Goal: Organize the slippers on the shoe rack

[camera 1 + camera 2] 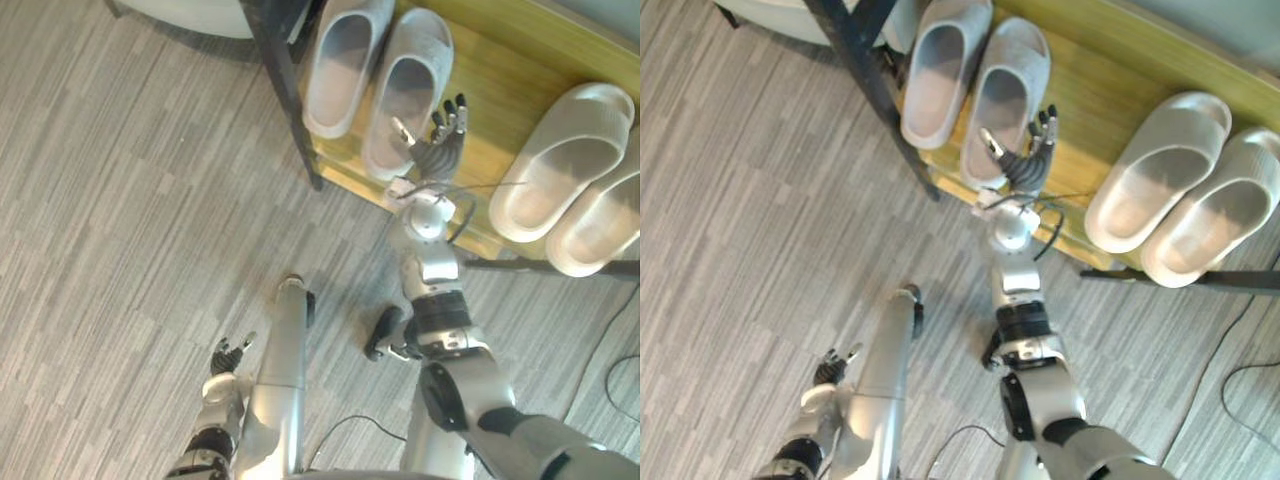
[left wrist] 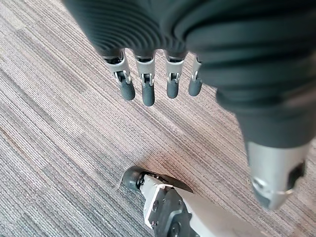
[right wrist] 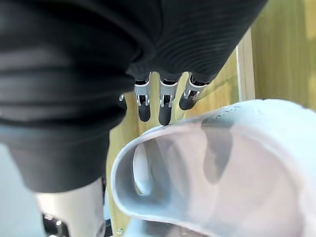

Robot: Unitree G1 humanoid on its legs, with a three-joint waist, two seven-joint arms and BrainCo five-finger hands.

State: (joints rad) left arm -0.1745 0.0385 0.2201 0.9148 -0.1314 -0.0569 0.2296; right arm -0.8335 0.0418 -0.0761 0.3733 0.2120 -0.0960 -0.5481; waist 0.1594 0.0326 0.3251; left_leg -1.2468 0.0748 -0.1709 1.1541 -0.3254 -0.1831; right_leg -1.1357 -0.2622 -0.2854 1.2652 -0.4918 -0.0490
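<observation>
Two grey slippers lie side by side on the wooden shoe rack shelf point(image 1: 490, 90), the left one point(image 1: 345, 65) and the right one point(image 1: 405, 90). A pair of cream slippers point(image 1: 560, 160) lies further right on the same shelf. My right hand point(image 1: 438, 150) hovers over the shelf at the right grey slipper's heel. It is open, with its thumb over the heel rim and its straight fingers point(image 3: 165, 106) just outside the slipper's edge point(image 3: 222, 168). My left hand point(image 1: 228, 355) hangs low over the floor, open and holding nothing.
A black frame post point(image 1: 285, 80) runs along the rack's left end. A pale rounded object point(image 1: 190, 12) sits on the floor beyond it. Grey striped carpet point(image 2: 59, 148) covers the floor in front of the rack.
</observation>
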